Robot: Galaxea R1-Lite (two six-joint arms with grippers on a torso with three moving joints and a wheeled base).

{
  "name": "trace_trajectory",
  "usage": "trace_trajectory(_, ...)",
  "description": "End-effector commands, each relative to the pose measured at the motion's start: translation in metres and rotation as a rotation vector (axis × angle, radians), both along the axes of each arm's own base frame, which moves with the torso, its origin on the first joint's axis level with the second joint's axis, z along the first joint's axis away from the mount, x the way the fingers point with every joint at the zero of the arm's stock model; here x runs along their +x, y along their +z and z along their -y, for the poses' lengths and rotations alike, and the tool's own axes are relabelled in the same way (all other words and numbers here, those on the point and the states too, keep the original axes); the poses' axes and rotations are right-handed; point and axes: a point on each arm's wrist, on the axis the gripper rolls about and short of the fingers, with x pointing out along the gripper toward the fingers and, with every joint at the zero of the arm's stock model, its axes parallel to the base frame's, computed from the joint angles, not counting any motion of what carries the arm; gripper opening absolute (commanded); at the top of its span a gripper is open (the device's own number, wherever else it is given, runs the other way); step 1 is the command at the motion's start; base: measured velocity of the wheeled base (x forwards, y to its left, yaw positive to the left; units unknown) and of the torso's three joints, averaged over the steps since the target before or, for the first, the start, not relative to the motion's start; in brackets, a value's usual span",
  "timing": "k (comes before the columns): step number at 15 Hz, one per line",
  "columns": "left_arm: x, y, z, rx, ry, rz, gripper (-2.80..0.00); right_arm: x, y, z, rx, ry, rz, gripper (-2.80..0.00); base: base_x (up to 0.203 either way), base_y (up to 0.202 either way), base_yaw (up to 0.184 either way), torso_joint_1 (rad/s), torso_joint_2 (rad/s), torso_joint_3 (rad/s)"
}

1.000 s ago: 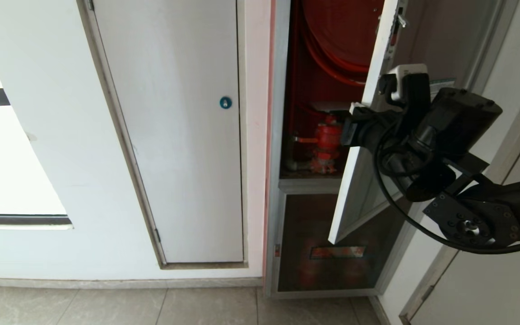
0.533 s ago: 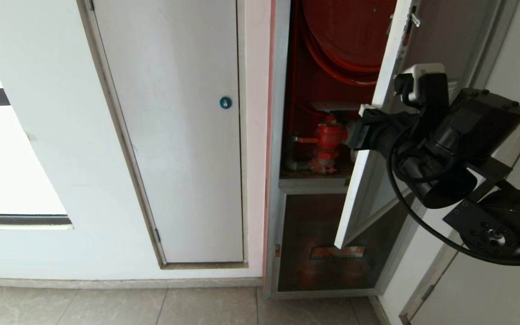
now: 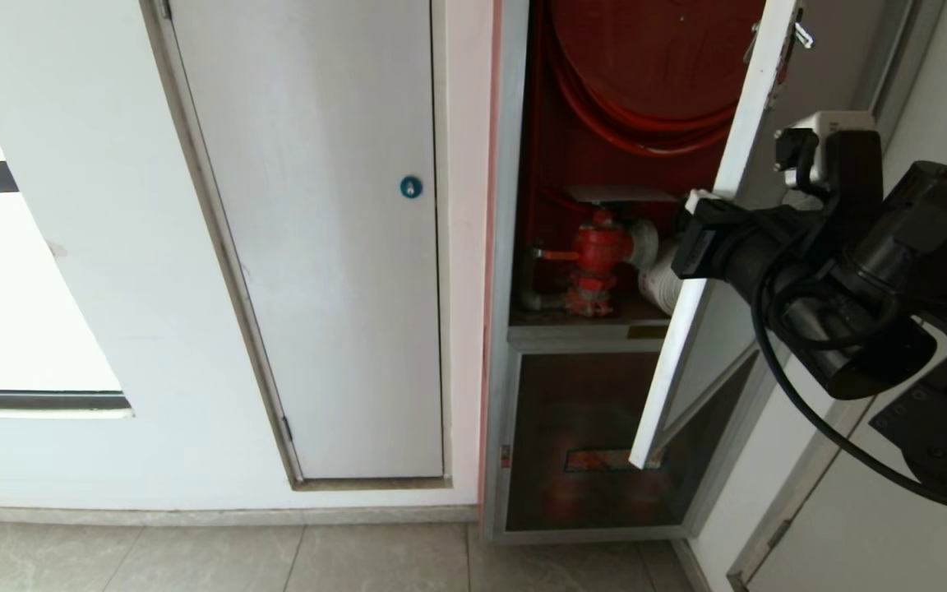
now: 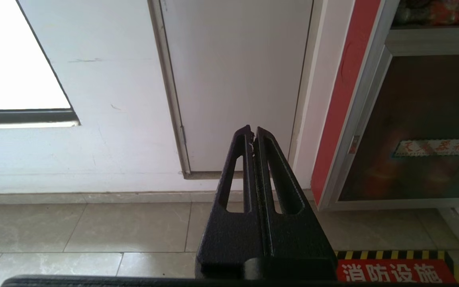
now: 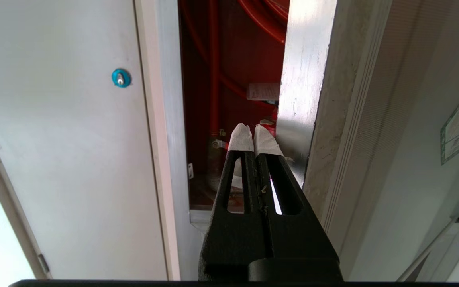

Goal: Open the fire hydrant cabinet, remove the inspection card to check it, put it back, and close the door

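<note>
Right claw (image 3: 694, 238) pressed shut, empty, against edge of half-open door (image 3: 716, 230), red hose reel (image 3: 646, 74) exposed; left claw (image 4: 252, 135) shut, parked level.

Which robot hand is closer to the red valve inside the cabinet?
Right. The right gripper sits at the open door's edge, beside the valve. The left gripper is held about level, well above the floor.

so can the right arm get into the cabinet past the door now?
Probably yes. The door stands swung well out, leaving the red valve and hose reel exposed. The right pincer, shut, sits at the door's edge beside the opening.
</note>
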Motion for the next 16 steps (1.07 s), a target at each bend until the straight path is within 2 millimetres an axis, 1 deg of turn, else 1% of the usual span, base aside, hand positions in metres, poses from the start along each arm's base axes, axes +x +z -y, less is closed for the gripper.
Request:
trace_trajectory(1, 0.001, -0.003, 0.0, 0.0, 0.0, -0.013, -2.8, -0.012, 0.005, 0.006, 0.008, -0.004, 0.019, -2.8, 0.0, 0.0, 0.0, 0.0, 0.0, 0.0)
trace_trajectory(9, 0.001, -0.003, 0.0, 0.0, 0.0, -0.012, -2.8, -0.023, 0.001, 0.03, 0.065, -0.045, -0.021, -2.8, 0.0, 0.0, 0.0, 0.0, 0.0, 0.0)
trace_trajectory(16, 0.001, -0.003, 0.0, 0.0, 0.0, -0.012, -2.8, -0.043, 0.006, 0.038, 0.079, -0.045, -0.009, -2.8, 0.0, 0.0, 0.0, 0.0, 0.0, 0.0)
